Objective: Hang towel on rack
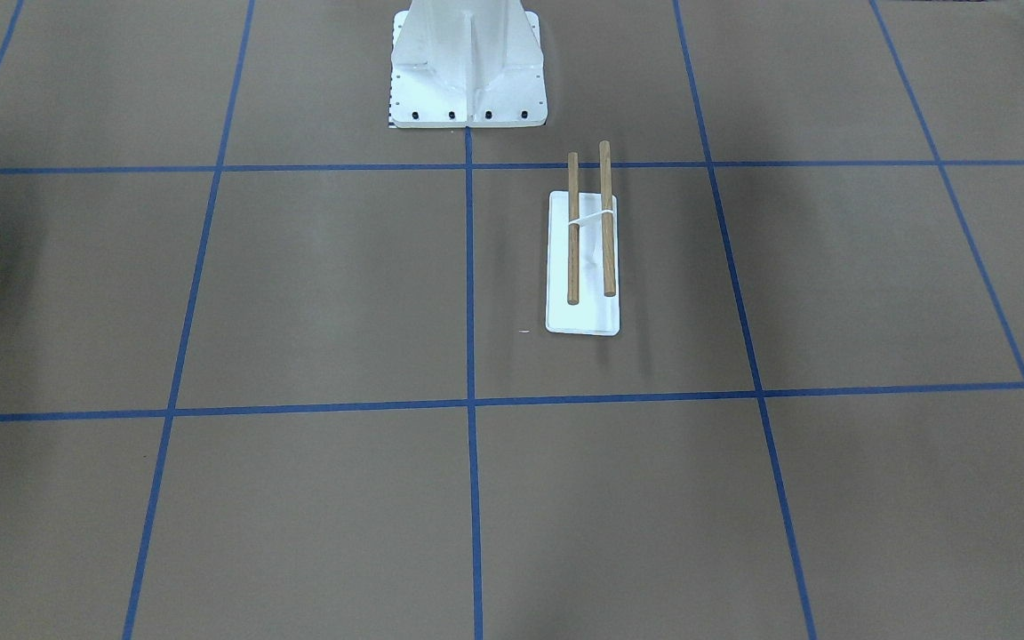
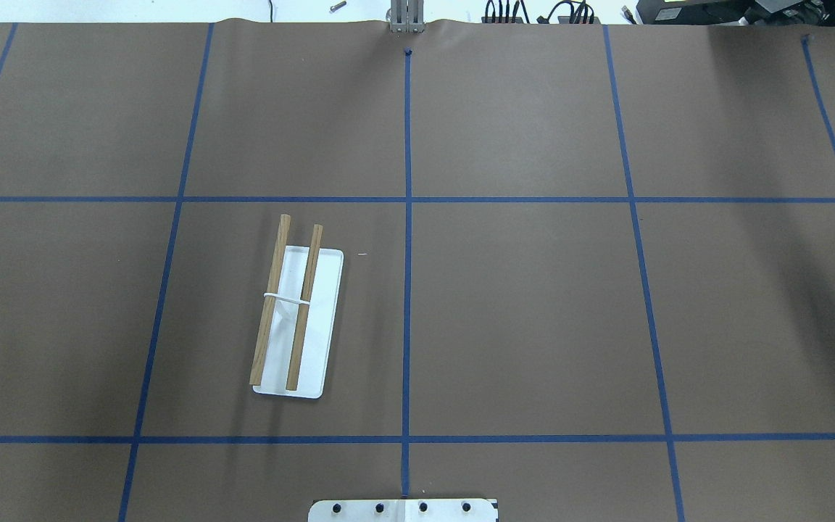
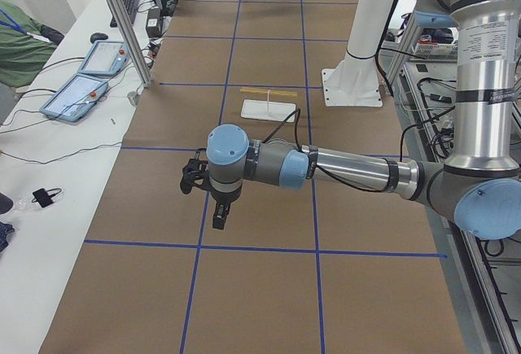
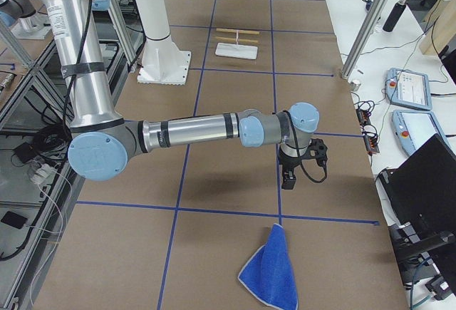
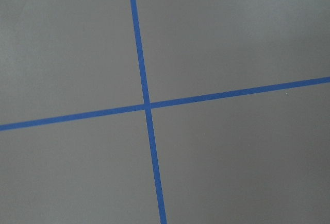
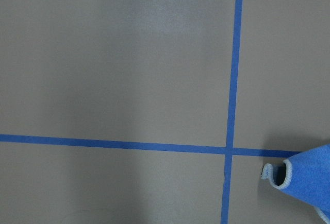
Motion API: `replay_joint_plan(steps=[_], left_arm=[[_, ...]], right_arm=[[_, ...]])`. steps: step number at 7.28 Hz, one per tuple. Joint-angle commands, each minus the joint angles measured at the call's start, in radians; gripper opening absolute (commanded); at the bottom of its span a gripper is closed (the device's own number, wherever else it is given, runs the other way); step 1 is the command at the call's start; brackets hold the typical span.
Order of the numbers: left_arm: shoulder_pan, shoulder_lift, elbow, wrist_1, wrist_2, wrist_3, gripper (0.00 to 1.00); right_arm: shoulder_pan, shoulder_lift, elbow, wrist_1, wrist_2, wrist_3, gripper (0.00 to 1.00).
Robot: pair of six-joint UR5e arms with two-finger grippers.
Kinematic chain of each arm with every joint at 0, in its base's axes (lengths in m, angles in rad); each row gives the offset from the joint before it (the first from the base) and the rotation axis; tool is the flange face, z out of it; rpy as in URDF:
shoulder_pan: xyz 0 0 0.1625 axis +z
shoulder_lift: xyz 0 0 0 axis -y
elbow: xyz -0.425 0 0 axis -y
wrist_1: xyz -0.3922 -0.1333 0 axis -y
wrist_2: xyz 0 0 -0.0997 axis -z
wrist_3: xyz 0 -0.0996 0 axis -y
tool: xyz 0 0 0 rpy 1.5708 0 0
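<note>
The rack point(image 2: 291, 304) has two wooden dowels over a white base plate point(image 1: 583, 316) and stands bare left of the table's centre line; it also shows in the side views point(image 3: 271, 93) point(image 4: 237, 34). The blue towel point(image 4: 271, 271) lies crumpled on the table at the robot's far right end; its corner shows in the right wrist view point(image 6: 309, 177). My right gripper point(image 4: 288, 178) hangs above the table a little short of the towel. My left gripper point(image 3: 218, 216) hangs over the table's left end, far from both. I cannot tell whether either is open or shut.
The large white bolted pedestal point(image 1: 468, 71) stands at the robot's edge near the rack. Aluminium posts point(image 3: 122, 28) point(image 4: 367, 25) and control tablets point(image 3: 77, 93) point(image 4: 410, 85) line the operators' side. Blue tape lines point(image 5: 147, 105) cross the brown table.
</note>
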State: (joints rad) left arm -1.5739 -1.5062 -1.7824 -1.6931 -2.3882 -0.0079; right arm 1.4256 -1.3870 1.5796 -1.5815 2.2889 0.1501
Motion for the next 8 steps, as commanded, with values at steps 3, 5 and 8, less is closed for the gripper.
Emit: replay_joint_plan(steps=[3, 5, 8], left_arm=[[0.005, -0.012, 0.049, -0.137, 0.000, -0.009, 0.98], [0.006, -0.012, 0.051, -0.137, 0.000, -0.009, 0.98], [0.006, -0.011, 0.052, -0.135, 0.000, -0.009, 0.98]], right_arm=[[-0.007, -0.084, 0.019, 0.062, -0.144, -0.104, 1.00], [-0.063, -0.093, -0.143, 0.284, -0.234, -0.165, 1.00], [-0.140, -0.080, -0.266, 0.336, -0.442, -0.480, 1.00]])
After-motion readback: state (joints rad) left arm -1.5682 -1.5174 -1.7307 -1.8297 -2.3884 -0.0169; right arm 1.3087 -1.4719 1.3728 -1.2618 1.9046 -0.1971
